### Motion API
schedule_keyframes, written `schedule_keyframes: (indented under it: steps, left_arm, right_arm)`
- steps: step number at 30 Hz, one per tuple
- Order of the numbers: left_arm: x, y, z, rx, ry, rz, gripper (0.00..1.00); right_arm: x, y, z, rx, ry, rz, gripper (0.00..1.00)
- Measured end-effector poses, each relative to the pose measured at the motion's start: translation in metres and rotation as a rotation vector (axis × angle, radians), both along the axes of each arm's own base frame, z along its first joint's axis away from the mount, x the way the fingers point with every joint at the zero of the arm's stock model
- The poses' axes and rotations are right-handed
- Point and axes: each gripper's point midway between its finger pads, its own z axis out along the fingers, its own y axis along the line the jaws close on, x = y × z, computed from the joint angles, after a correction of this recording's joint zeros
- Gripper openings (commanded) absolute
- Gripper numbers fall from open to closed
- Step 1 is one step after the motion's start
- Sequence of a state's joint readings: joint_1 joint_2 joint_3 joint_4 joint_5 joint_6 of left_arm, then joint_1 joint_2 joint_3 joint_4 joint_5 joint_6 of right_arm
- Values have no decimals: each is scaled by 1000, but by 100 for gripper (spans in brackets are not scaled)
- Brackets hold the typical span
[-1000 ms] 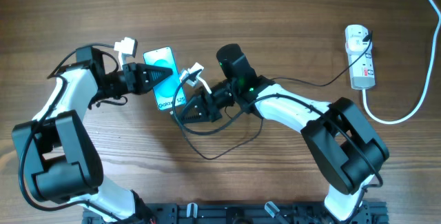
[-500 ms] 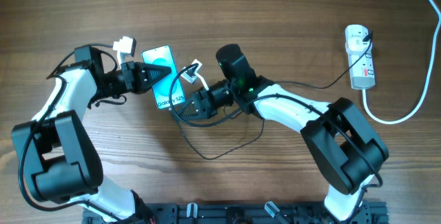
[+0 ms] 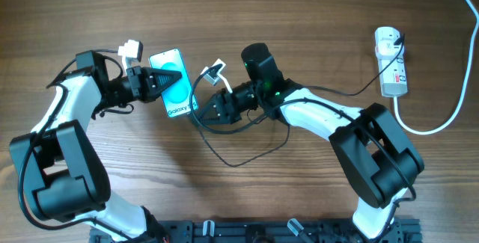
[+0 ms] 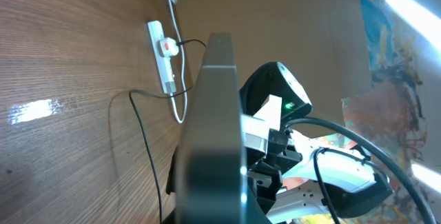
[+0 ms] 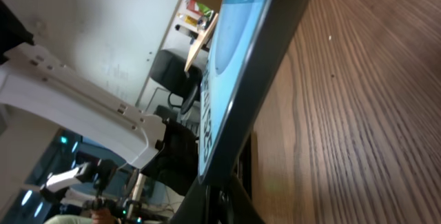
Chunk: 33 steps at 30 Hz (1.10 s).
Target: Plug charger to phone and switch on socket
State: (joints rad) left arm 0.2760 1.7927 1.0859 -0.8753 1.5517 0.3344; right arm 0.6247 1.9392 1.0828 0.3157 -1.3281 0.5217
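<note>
The phone (image 3: 172, 86), teal-screened, is held off the table by my left gripper (image 3: 159, 81), which is shut on its front and back. In the left wrist view the phone (image 4: 212, 107) shows edge-on. My right gripper (image 3: 203, 114) is shut on the connector tip of the charger (image 3: 241, 157), a thin black cable, and presses it against the phone's lower end (image 5: 238, 124). My right fingers (image 5: 231, 207) are dark at the bottom edge; the tip itself is hidden. The charger's white plug sits in the socket (image 3: 392, 69), a white power strip at the far right, also in the left wrist view (image 4: 162, 57).
The thick white cord (image 3: 449, 116) runs from the socket up the right table edge. The charger cable loops on the wood below my right arm and trails right to the socket. A white camera sits on the left wrist.
The phone and my left gripper have shifted a little left. My right gripper has shifted a little at the phone's lower end, and the cable loop has moved with it.
</note>
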Motion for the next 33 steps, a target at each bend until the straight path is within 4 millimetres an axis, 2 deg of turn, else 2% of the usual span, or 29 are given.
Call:
schedule_keyframes:
  steps: [8,20,33]
  left_arm:
    - [0,0,0,5,-10,0,4]
    - [0,0,-1,-1,38,1,4]
    - [1,0,-1,0,32,1,4]
  right_arm:
    - [-12,-1,5,53,-26,74,4]
    - [-5,2,0,27,-41,27,4]
    - [-5,5,0,24,-51,20,4]
